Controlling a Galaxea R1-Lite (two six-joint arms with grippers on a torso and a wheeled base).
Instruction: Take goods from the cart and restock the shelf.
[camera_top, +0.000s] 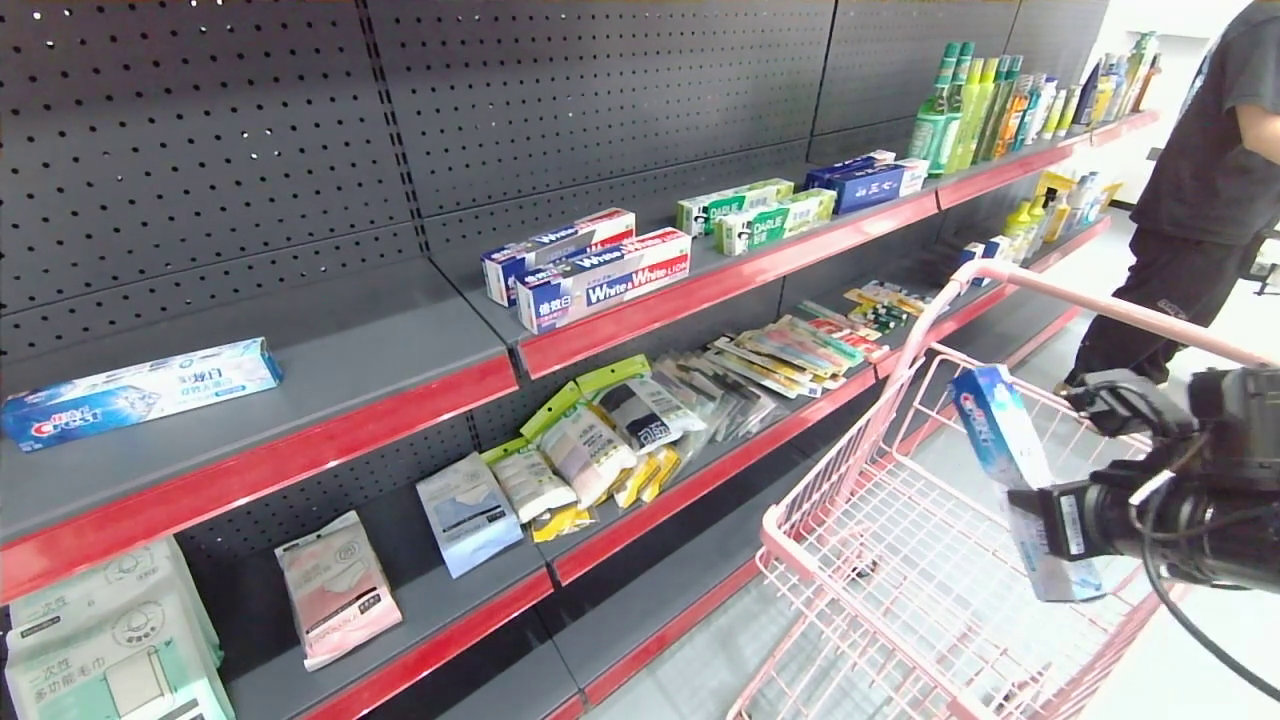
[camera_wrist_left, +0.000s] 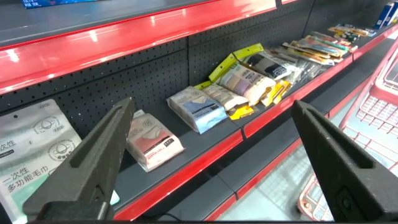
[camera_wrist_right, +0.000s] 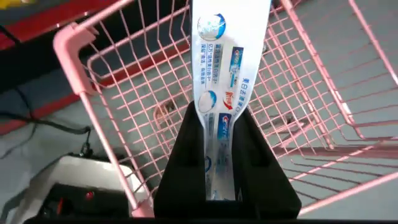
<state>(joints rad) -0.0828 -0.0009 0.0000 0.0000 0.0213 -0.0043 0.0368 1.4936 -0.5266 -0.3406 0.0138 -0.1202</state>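
Dark pegboard shelf (camera_top: 400, 340) to the left, pink cart (camera_top: 1100, 305) near right. My right pincer (camera_wrist_right: 219, 149) clamps the toothpaste box (camera_top: 1000, 430) low down, over the basket. Its long axis is near upright, top tipped shelfward. My left pincer (camera_wrist_left: 212, 104) gapes wide.

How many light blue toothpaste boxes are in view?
2. One toothpaste box is held by the right gripper over the cart; the other box lies on the upper shelf, far left. More may be hidden.

A shop: stocked shelves (camera_top: 700, 285), pink cart (camera_top: 900, 560).
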